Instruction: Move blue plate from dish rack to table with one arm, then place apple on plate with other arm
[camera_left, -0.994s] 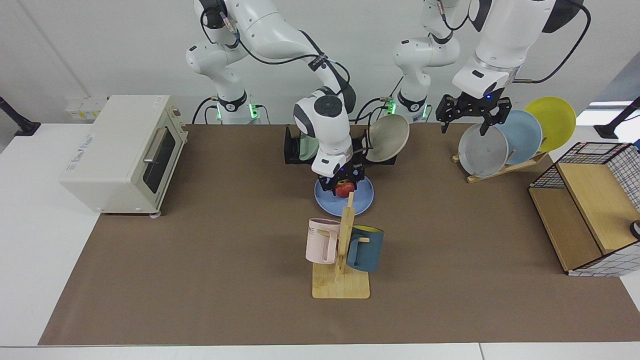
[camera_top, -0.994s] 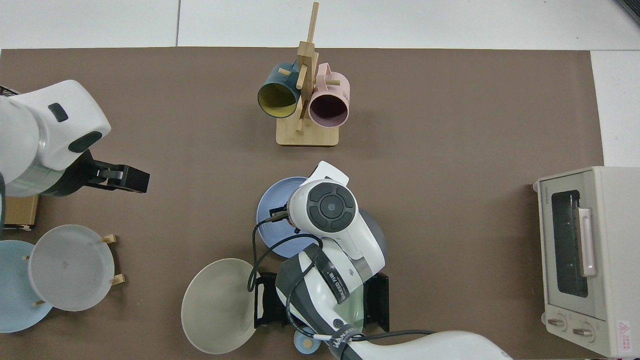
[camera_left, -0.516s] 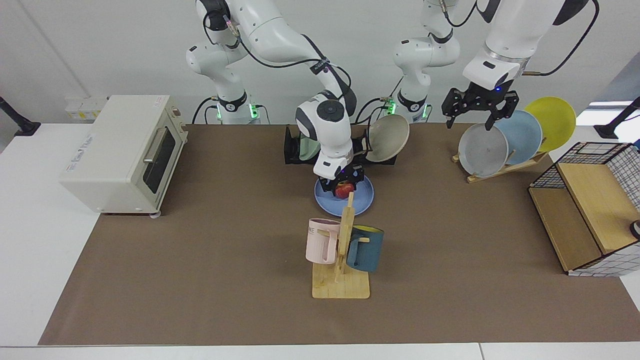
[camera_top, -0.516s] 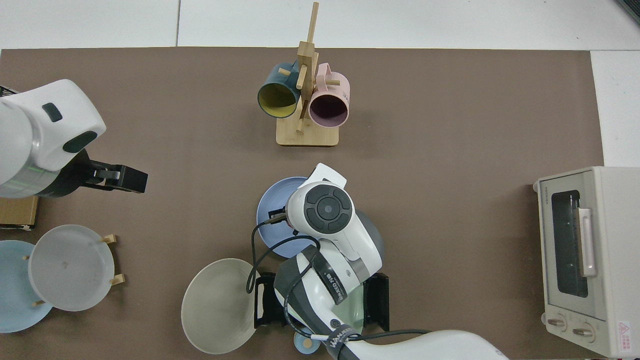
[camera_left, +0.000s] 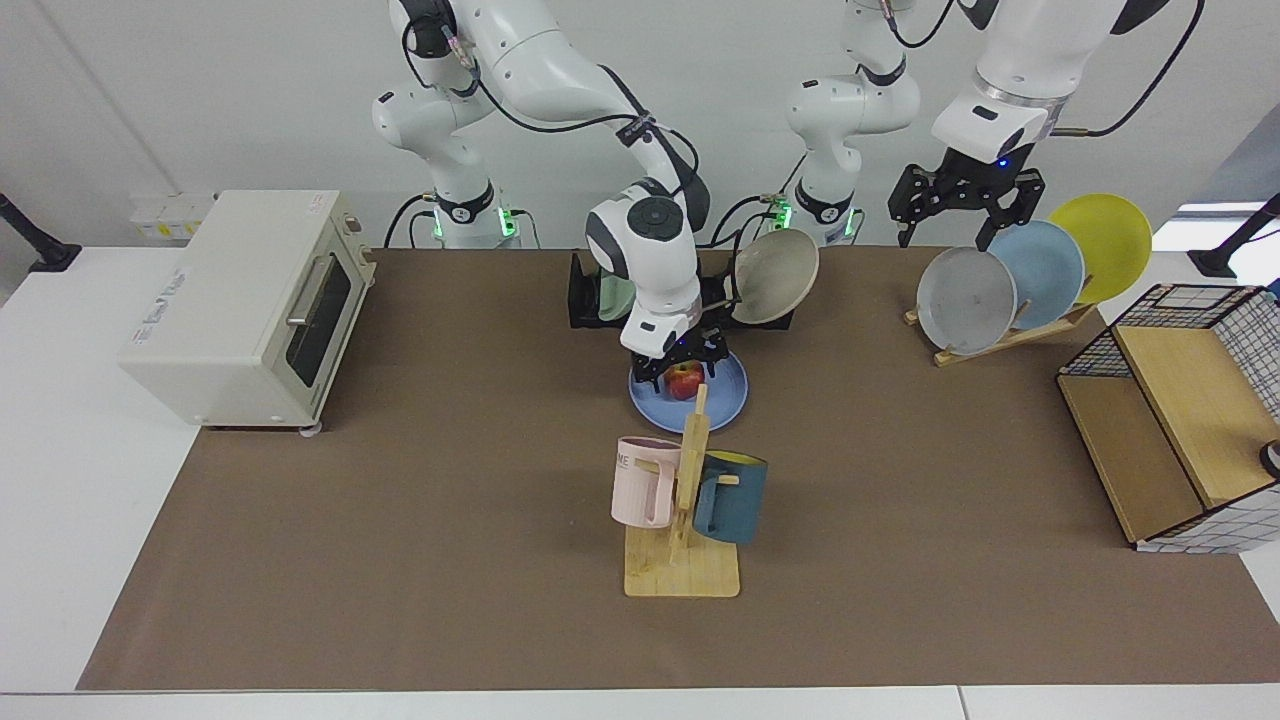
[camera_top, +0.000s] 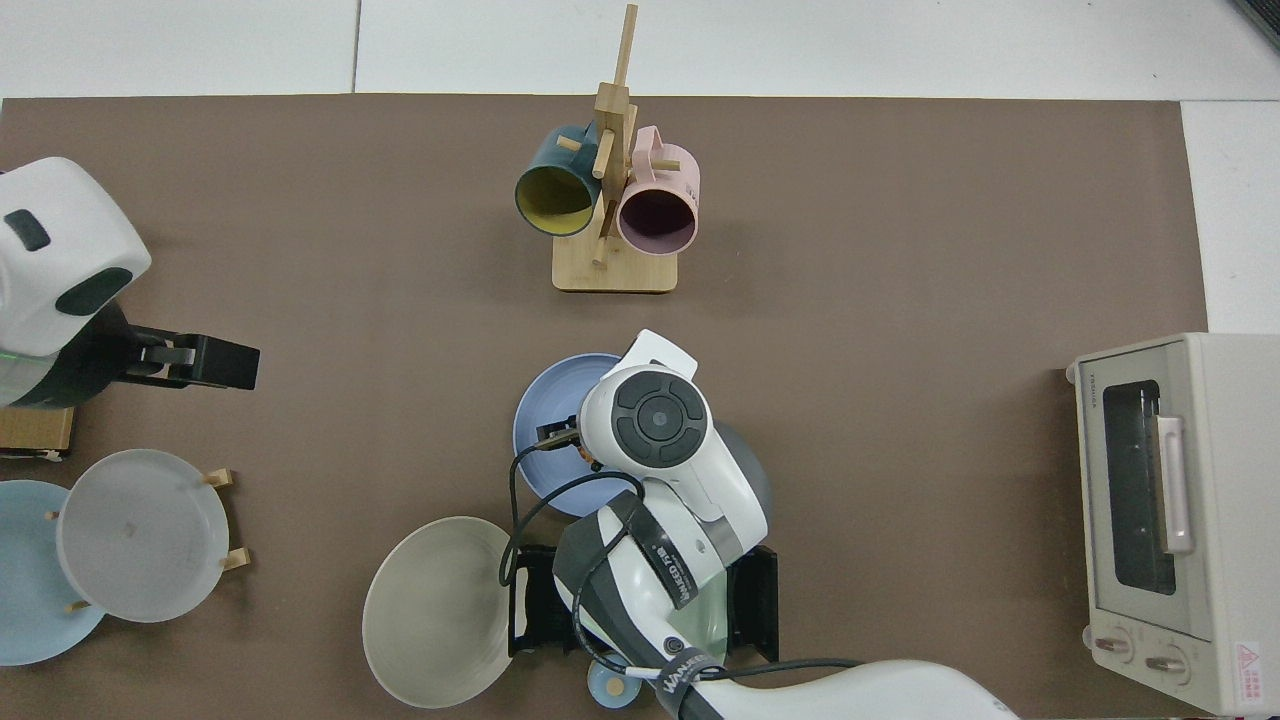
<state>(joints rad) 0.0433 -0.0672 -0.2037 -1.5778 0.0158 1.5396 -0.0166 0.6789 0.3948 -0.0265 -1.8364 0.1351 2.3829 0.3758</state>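
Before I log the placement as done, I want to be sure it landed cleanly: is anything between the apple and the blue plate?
Nothing visible. The apple sits directly on the blue plate, with the right gripper open just above it. The left gripper waits open above the wooden plate stand.

Right gripper (camera_left: 684, 362) jaws released apple (camera_left: 685, 380); left arm waiting.

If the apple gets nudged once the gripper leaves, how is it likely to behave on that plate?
The apple is round, so it would probably roll. The blue plate looks shallow, and its low rim may only partly check it. The right gripper stands open just above it; the left gripper waits near the wooden plate stand.
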